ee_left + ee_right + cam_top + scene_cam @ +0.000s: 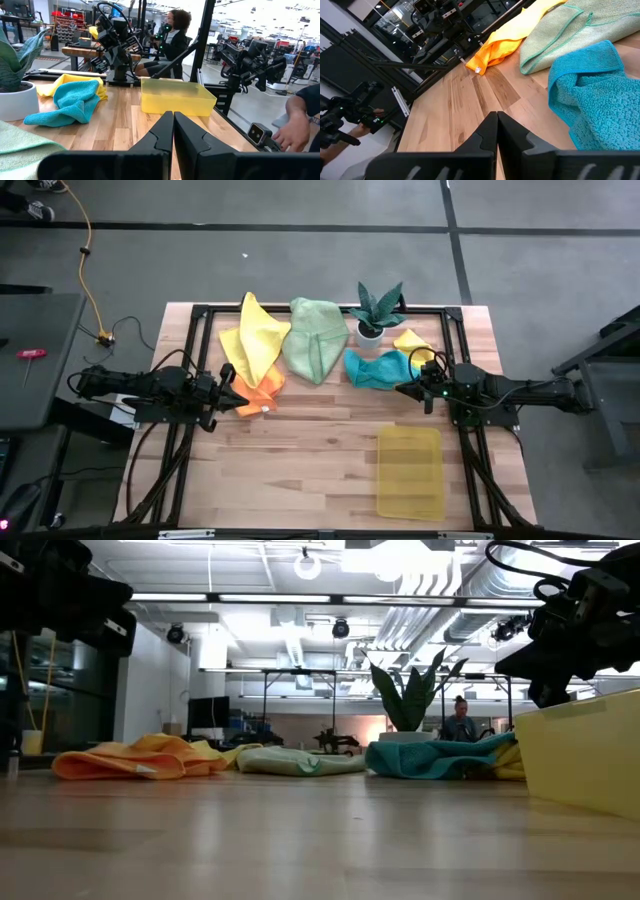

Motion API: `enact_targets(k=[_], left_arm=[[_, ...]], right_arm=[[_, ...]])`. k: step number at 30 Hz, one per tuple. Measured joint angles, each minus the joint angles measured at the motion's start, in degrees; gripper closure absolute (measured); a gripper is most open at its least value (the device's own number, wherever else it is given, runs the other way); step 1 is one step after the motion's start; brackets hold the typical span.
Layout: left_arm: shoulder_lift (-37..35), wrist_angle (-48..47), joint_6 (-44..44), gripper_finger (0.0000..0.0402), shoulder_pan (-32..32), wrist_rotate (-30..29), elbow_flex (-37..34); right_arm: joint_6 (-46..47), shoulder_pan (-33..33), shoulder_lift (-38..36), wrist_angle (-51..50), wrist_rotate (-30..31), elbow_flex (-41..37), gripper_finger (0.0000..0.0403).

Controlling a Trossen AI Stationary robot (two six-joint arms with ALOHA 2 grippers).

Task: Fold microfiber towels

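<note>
Left end effector pressed closed, right end effector likewise (empty), teal towel edge-cropped

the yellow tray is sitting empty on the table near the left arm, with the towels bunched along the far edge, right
Not quite. The yellow tray is empty, and the towels, such as the teal towel and the pale green towel, are bunched along the far edge, but the tray lies on the right arm's side, near the right gripper, not the left gripper. The high view shows this.
</note>
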Motion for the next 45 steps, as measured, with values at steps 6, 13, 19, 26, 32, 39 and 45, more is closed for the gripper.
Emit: enact_targets(k=[6,13,19,26,32,39,45], left_arm=[[0.0,0.0,0.0,0.0398,0.0,0.0,0.0],[0.0,0.0,0.0,0.0398,0.0,0.0,0.0],[0.0,0.1,0.0,0.0398,0.0,0.0,0.0],[0.0,6.5,-1.2,0.0398,0.0,-4.9,0.0],[4.9,15.1,-6.0,0.0394,-0.2,-12.9,0.0],[23.0,12.5,-3.2,0.0334,-0.2,-18.2,6.9],[37.5,-7.8,-8.2,0.0255,-0.2,-26.6,16.2]], right_arm=[[0.0,0.0,0.0,0.0,0.0,0.0,0.0403],[0.0,0.0,0.0,0.0,0.0,0.0,0.0403],[0.0,0.0,0.0,0.0,0.0,0.0,0.0403],[0.0,0.0,0.0,0.0,0.0,0.0,0.0403],[0.0,0.0,0.0,0.0,0.0,0.0,0.0403],[0.0,0.0,0.0,0.0,0.0,0.0,0.0403],[0.0,0.0,0.0,0.0,0.0,0.0,0.0403]])
